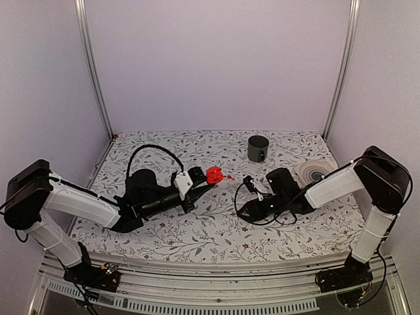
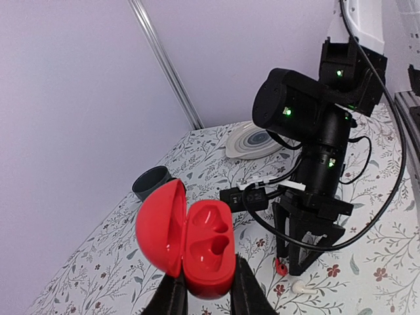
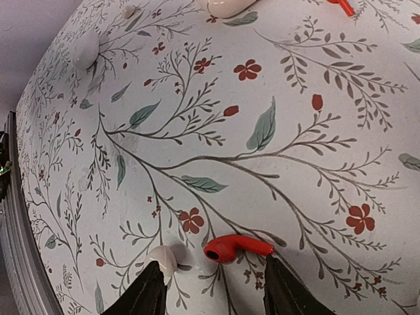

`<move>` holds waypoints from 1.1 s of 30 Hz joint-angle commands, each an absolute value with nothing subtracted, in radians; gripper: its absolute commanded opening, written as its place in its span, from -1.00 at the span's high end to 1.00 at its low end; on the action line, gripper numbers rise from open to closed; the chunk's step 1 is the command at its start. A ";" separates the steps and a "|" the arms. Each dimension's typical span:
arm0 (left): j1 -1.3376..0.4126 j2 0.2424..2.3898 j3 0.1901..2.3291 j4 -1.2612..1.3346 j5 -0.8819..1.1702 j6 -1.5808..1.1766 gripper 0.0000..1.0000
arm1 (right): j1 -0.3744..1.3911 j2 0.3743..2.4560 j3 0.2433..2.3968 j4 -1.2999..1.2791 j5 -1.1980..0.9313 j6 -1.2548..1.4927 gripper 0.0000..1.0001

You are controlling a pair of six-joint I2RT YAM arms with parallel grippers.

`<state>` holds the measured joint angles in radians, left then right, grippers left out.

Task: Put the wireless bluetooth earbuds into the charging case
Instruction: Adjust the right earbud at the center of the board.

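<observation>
Left gripper (image 2: pixel 209 290) clamps the open charging case (image 2: pixel 210 251) upright, hollows facing the right gripper (image 3: pixel 213 289), whose parted jaws straddle a crosswise earbud (image 3: pixel 237 247).

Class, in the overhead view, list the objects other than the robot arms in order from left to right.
red charging case → grey mug → pale ringed disc
</observation>
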<state>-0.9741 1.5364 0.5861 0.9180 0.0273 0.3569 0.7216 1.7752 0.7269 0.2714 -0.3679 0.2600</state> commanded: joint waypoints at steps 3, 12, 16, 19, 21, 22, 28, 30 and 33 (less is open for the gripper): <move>-0.961 1.522 0.571 0.959 0.022 0.348 1.00 | 0.734 1.693 0.733 0.216 -0.224 0.260 0.02; -0.960 1.531 0.581 0.965 0.025 0.351 1.00 | 0.794 1.724 0.771 0.150 -0.134 0.118 0.19; -0.960 1.531 0.581 0.963 0.027 0.354 1.00 | 0.800 1.728 0.807 0.105 -0.096 0.123 0.19; -0.959 1.528 0.580 0.963 0.025 0.355 1.00 | 0.821 1.739 0.844 0.058 -0.044 0.145 0.23; -0.959 1.530 0.580 0.962 0.025 0.354 1.00 | 0.840 1.759 0.877 0.016 -0.008 0.169 0.31; -0.959 1.529 0.581 0.962 0.026 0.353 1.00 | 0.850 1.768 0.889 0.000 0.004 0.179 0.33; -0.960 1.526 0.582 0.960 0.026 0.356 1.00 | 0.878 1.795 0.956 -0.107 0.051 0.266 0.36; -0.959 1.527 0.581 0.960 0.026 0.357 1.00 | 0.879 1.798 0.985 -0.161 0.060 0.296 0.36; -0.959 1.527 0.580 0.961 0.028 0.353 1.00 | 0.879 1.809 1.036 -0.251 0.071 0.330 0.36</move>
